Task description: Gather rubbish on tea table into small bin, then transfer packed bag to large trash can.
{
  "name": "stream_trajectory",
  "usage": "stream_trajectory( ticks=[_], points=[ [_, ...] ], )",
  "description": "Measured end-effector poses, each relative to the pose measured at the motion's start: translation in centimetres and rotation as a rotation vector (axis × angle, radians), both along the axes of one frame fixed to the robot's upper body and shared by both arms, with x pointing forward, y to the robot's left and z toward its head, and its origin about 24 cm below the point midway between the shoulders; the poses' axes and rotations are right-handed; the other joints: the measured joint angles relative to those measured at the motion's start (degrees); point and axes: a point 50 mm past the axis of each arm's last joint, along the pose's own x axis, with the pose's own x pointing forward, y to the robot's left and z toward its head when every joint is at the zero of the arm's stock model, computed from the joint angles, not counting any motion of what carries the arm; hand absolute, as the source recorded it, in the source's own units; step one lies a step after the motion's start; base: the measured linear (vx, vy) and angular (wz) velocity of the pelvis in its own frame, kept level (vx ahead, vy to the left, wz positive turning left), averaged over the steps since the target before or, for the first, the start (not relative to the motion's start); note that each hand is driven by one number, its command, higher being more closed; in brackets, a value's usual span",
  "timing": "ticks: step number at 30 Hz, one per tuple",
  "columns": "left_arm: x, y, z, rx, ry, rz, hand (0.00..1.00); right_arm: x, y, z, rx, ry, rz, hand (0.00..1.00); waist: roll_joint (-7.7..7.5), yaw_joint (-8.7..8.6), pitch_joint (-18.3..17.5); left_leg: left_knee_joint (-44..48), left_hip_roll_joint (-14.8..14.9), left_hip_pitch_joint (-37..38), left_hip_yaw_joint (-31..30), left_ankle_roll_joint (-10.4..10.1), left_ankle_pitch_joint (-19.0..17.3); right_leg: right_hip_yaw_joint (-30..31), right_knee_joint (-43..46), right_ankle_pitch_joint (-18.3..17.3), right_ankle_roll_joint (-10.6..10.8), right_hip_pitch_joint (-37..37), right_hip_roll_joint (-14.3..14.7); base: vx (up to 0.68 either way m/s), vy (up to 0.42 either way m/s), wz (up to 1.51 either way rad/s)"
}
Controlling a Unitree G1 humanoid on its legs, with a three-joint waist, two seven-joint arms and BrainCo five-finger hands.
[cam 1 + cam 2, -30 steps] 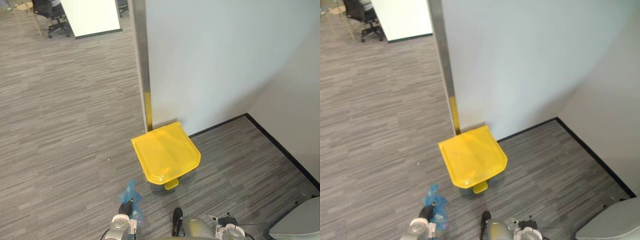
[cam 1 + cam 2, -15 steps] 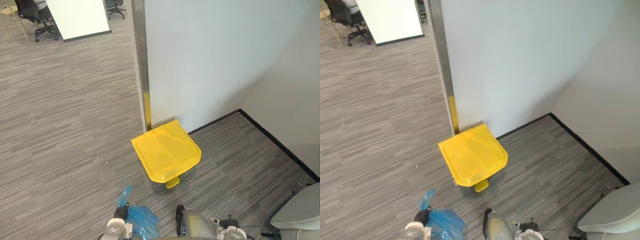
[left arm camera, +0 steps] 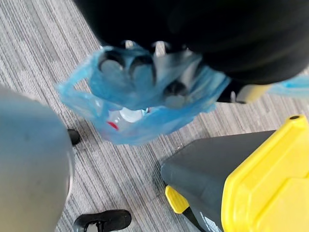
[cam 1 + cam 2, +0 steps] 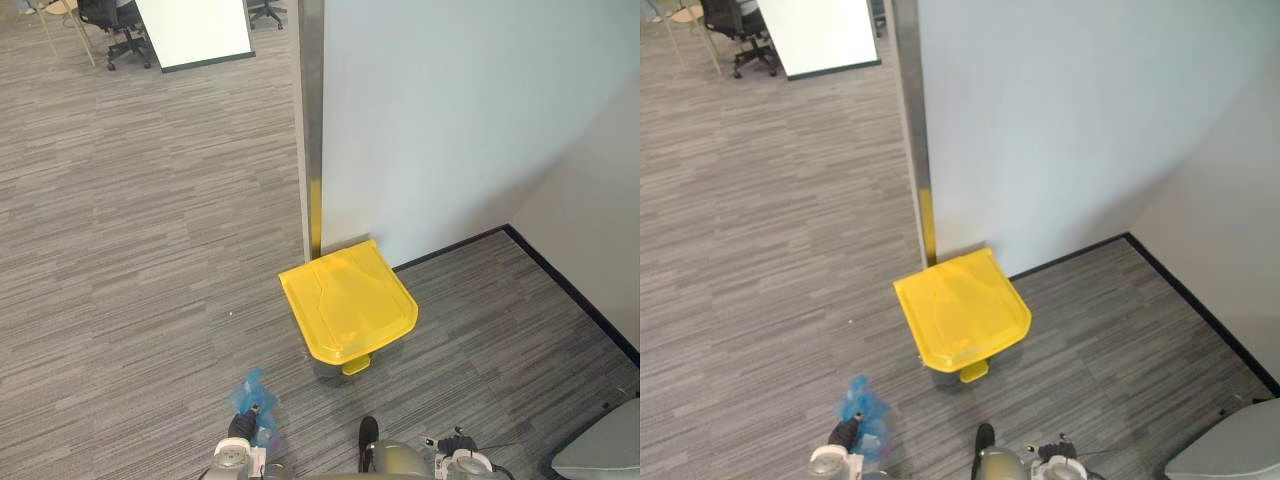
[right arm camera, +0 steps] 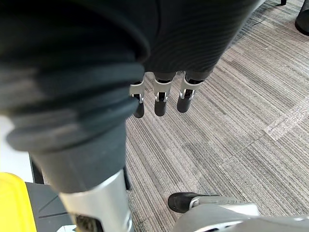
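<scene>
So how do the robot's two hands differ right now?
The left hand is curled round a blue bag, while the right hand holds nothing. The left hand's fingers are bent; the right hand's hang straight and relaxed. Both have silver, dark-tipped fingers and a dark ribbed cover.

Head eyes look down, sharing the trash can (image 4: 347, 300) (wrist cameras close, seemingly floorward).
</scene>
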Motion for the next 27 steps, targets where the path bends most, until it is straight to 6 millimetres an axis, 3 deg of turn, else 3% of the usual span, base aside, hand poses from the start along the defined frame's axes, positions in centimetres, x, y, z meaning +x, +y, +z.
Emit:
stream_trajectory(
  ticks=[5, 7, 17, 19, 21, 22, 23, 24, 25, 26, 27],
  points=[
    [0.3, 0.0, 0.1, 0.001, -0.003, -0.003, 1.0, -0.2, 0.0, -0.1, 0.01, 0.004, -0.026, 0.0, -0.25, -0.11, 0.74, -2.86, -0.19, 0.19, -1.27, 0.0, -0.09, -0.78, -5.47, 3.29, -0.15, 2.21, 0.2, -0.08, 0.029, 0.14],
    [-0.7, 0.1, -0.3, 0.0, 0.032, 0.001, 1.0, -0.6, 0.0, -0.2, 0.012, 0.012, -0.042, 0.0, -0.48, -0.09, 0.98, -2.68, -0.1, 0.92, -1.01, 0.04, -0.7, -0.33, -7.37, 4.17, -0.06, 3.86, 0.25, -0.08, 0.015, 0.0],
    [-0.5, 0.1, -0.3, 0.001, 0.033, -0.001, 1.0, -0.9, -0.3, -0.2, 0.01, 0.015, -0.052, 0.0, -0.59, -0.37, 1.99, -0.55, 0.2, 0.87, 2.58, 0.47, -3.84, 5.14, -8.24, 4.0, -0.15, 2.35, 2.14, -0.01, 0.023, -0.31],
    [-0.5, 0.1, -0.3, 0.001, 0.032, -0.002, 1.0, -0.9, -0.2, -0.2, 0.009, 0.011, -0.048, 0.0, -0.38, -0.29, 2.25, 3.04, 0.11, -0.15, 2.67, 2.26, -6.34, 6.43, 1.83, -0.29, 1.01, -2.74, 2.42, 0.01, 0.079, -0.46],
    [-0.4, 0.3, -0.3, 0.005, 0.027, 0.0, 1.0, -1.0, 0.1, 0.0, 0.011, -0.011, -0.049, 0.0, -1.18, -0.52, 2.85, 7.51, 0.12, 0.12, 3.8, 1.81, -8.53, 6.51, 16.16, -4.15, 2.4, -8.03, 1.21, 0.05, 0.109, -0.23],
    [-0.3, 0.3, -0.2, 0.005, 0.021, 0.0, 1.0, -0.9, 0.1, 0.0, 0.009, -0.018, -0.049, 0.0, -1.49, -0.5, 3.06, 8.33, 0.07, 0.44, 3.93, 1.98, -9.14, 6.4, 19.73, -4.83, 2.34, -9.35, 0.76, 0.07, 0.098, -0.19],
    [-0.2, 0.3, -0.1, 0.004, 0.009, 0.008, 1.0, -0.3, 0.4, 0.3, 0.011, -0.052, -0.048, 0.0, -2.02, -0.54, 4.39, 10.63, -0.41, 2.56, 4.72, 2.9, -11.14, 5.16, 31.96, -5.17, 3.32, -13.19, -1.18, 0.05, 0.044, -0.14],
    [0.2, 0.4, 0.1, 0.008, -0.005, 0.006, 1.0, -0.2, 0.3, 0.4, 0.007, -0.061, -0.048, 0.0, -2.2, -0.8, 5.26, 11.4, -0.82, 4.42, 4.73, 3.38, -11.83, 3.96, 37.54, -5.23, 4.66, -15.63, -2.27, 0.08, 0.066, -0.1],
    [0.2, 0.6, 0.1, 0.012, -0.006, 0.006, 1.0, -0.6, 0.4, 0.3, 0.009, -0.054, -0.052, 0.0, -2.52, -1.03, 5.61, 12.32, -1.09, 5.87, 4.87, 3.64, -13.03, 2.34, 41.75, -7.31, 4.32, -17.31, -3.55, 0.06, 0.062, 0.01],
    [0.1, 0.6, 0.1, 0.015, -0.005, 0.004, 1.0, -0.9, 0.4, 0.3, 0.008, -0.046, -0.051, 0.0, -2.64, -0.85, 5.68, 14.2, -0.75, 6.46, 4.85, 3.71, -14.84, -0.23, 40.25, -9.8, 3.55, -17.82, -4.4, 0.08, 0.053, -0.01],
    [0.3, 0.6, 0.2, 0.019, -0.009, -0.006, 1.0, -0.9, 0.5, 0.3, 0.008, -0.045, -0.052, 0.0, -2.75, -0.73, 5.79, 16.22, -0.48, 6.59, 4.85, 3.74, -16.42, -2.39, 35.8, -9.97, 3.37, -17.99, -4.78, 0.07, 0.023, -0.02]
  ],
)
